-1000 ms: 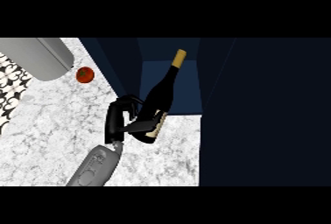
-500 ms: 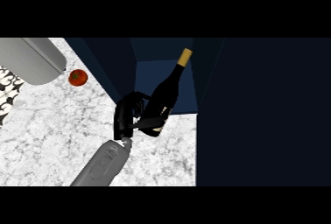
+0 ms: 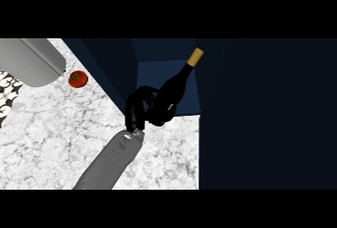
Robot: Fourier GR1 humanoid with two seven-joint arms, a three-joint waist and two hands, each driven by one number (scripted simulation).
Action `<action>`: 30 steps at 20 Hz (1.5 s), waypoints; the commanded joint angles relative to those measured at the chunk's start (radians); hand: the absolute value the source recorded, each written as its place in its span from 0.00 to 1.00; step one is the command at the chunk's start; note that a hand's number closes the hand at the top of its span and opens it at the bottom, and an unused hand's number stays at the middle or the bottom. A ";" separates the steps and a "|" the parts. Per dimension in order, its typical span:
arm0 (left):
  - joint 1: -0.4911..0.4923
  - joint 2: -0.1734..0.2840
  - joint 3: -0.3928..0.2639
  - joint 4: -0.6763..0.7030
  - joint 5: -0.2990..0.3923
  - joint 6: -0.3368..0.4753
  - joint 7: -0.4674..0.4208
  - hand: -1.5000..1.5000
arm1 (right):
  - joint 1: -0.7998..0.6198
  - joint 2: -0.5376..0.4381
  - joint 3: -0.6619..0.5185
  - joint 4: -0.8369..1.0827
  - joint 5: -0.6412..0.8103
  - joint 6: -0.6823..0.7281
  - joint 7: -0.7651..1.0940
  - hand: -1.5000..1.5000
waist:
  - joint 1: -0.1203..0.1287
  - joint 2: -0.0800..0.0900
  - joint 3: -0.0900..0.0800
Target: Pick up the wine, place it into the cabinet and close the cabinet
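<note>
Head view, looking steeply down on a pale marble worktop (image 3: 52, 147) with an open dark blue cabinet (image 3: 164, 58) at its far edge. One grey forearm rises from the lower edge, ending in a black hand (image 3: 139, 111). Which arm it is cannot be told for certain; it enters left of centre, so it is taken here as the left hand. Its fingers are curled around the lower body of a dark wine bottle (image 3: 172, 91), holding it tilted with the gold-capped neck pointing up and right, into the cabinet opening.

Compared with a second ago, the hand and bottle have moved further toward the cabinet, and the bottle's upper half now lies over the lighter blue cabinet floor, while its base sits about at the front edge. Judged from this, the placing step is well under way; release and closing the door remain.

A small red tomato (image 3: 77, 79) lies on the worktop, well apart from the hand. A grey cylinder-like object (image 3: 30, 60) fills the upper left corner. No other hand shows.
</note>
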 commanded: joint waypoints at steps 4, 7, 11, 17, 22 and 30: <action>-0.226 0.005 0.164 0.266 0.100 -0.104 -0.130 1.00 | 0.030 -0.028 -0.055 -0.060 -0.104 0.004 0.030 0.00 | -0.009 0.025 -0.011; -0.270 0.000 0.190 0.354 0.123 -0.091 -0.161 1.00 | 0.077 -0.026 -0.040 -0.095 -0.110 0.032 0.013 0.00 | -0.019 0.023 -0.011; -0.293 0.000 0.214 0.389 0.193 -0.048 -0.244 1.00 | 0.018 -0.027 -0.045 -0.055 -0.116 0.023 0.014 0.00 | -0.032 0.032 -0.012; -0.455 0.000 0.131 0.541 0.056 -0.004 -0.222 1.00 | 0.008 -0.038 -0.033 -0.049 -0.113 0.024 0.032 0.00 | -0.026 0.029 -0.010; -0.452 0.000 0.103 0.598 0.033 0.029 -0.266 1.00 | 0.081 -0.042 -0.036 -0.104 -0.141 0.047 0.018 0.00 | -0.054 0.029 -0.011; -0.524 0.000 0.064 0.586 0.073 0.038 -0.159 1.00 | 0.036 -0.037 -0.018 -0.056 -0.136 0.057 0.001 0.00 | -0.065 0.030 -0.011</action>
